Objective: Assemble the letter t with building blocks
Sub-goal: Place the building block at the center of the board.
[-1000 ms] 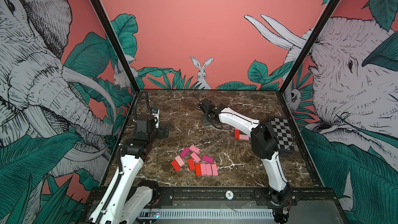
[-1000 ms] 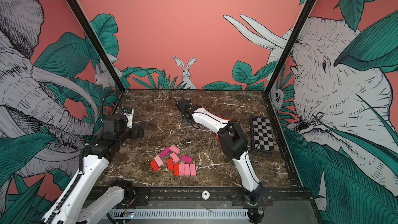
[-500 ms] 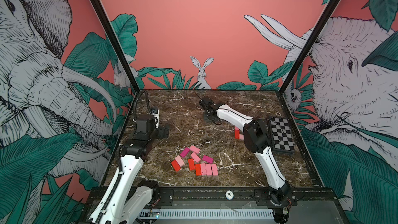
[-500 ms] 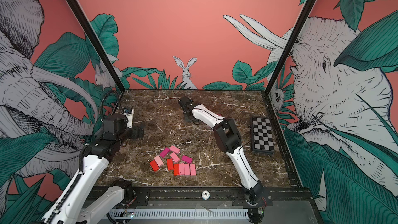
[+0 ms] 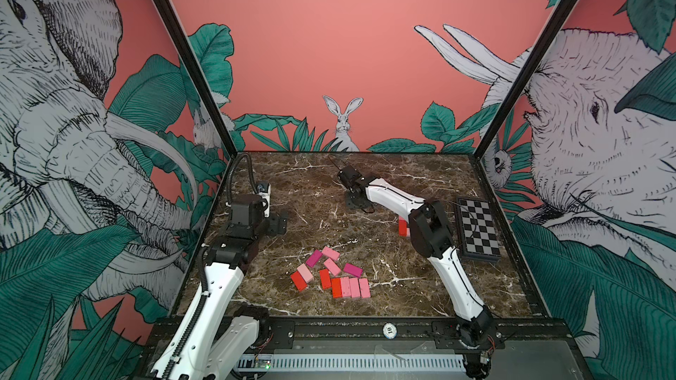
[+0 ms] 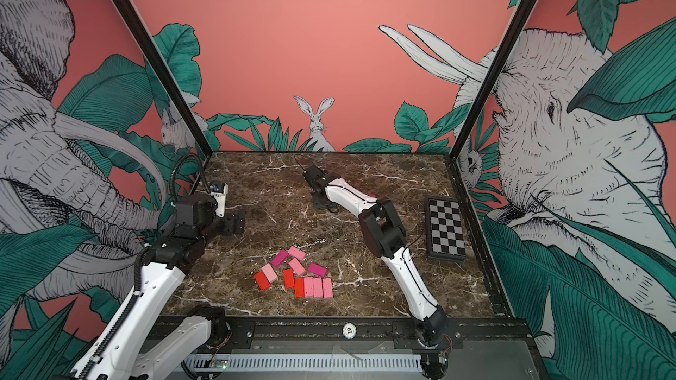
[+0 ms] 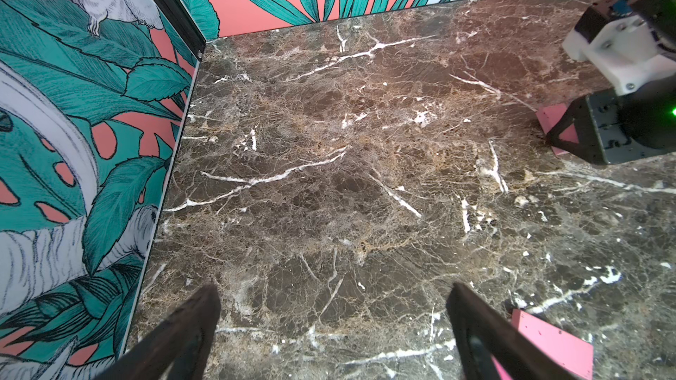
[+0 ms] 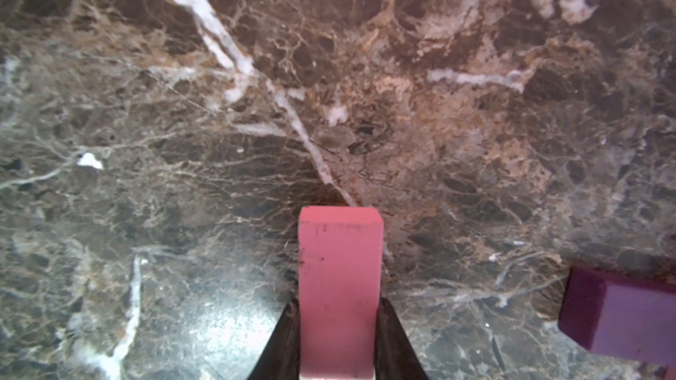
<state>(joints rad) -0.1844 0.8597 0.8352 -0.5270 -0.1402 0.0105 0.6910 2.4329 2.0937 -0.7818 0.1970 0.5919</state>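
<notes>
Blocks [image 5: 332, 266], perhaps eleven, cluster centrally; right pincer [image 8: 338, 305] clamps one pink block [image 8: 340, 250], left pincer [image 7: 333, 288] gapes wide.

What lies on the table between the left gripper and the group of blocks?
Nothing: only bare marble table separates the left gripper from the group of blocks, as both top views show.

Both top views look down from high over the tabletop's [image 5: 311, 184] front edge, sharing the whole surface. The left wrist view faces its back left corner from low; the right wrist view sits close behind a pink block [image 8: 340, 279].
</notes>
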